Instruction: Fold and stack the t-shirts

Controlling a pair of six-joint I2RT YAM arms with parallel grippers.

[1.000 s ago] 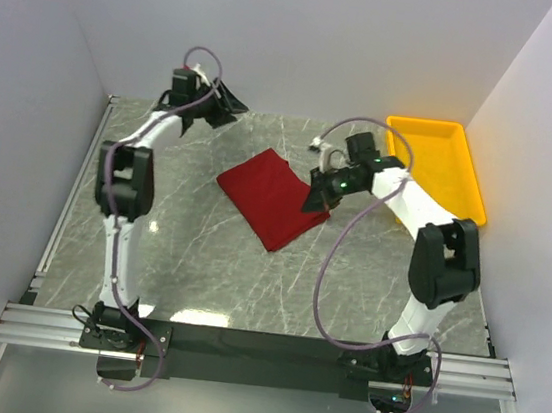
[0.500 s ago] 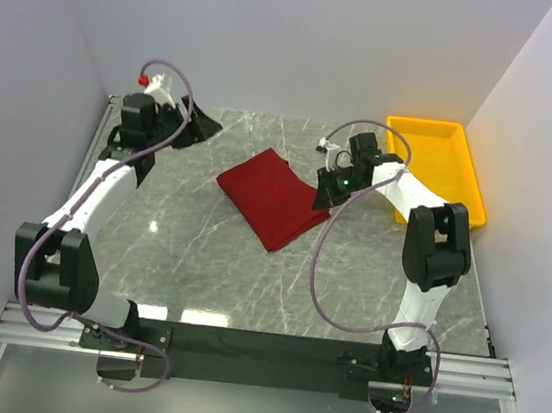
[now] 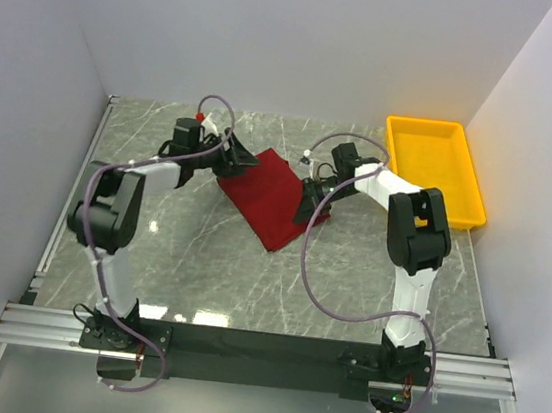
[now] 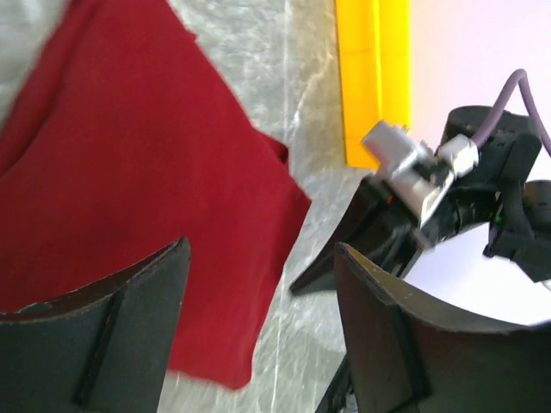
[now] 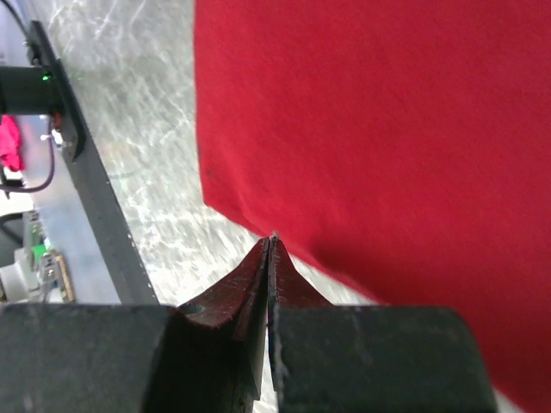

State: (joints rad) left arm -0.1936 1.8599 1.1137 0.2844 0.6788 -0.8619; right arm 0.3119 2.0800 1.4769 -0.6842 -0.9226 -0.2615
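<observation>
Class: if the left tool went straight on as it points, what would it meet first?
Most likely the t-shirt, right ahead of the open left tool; the right tool lies beyond.

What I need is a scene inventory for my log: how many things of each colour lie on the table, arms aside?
Dark red: 1, the folded t-shirt
Yellow: 1, the tray
Total: 2
</observation>
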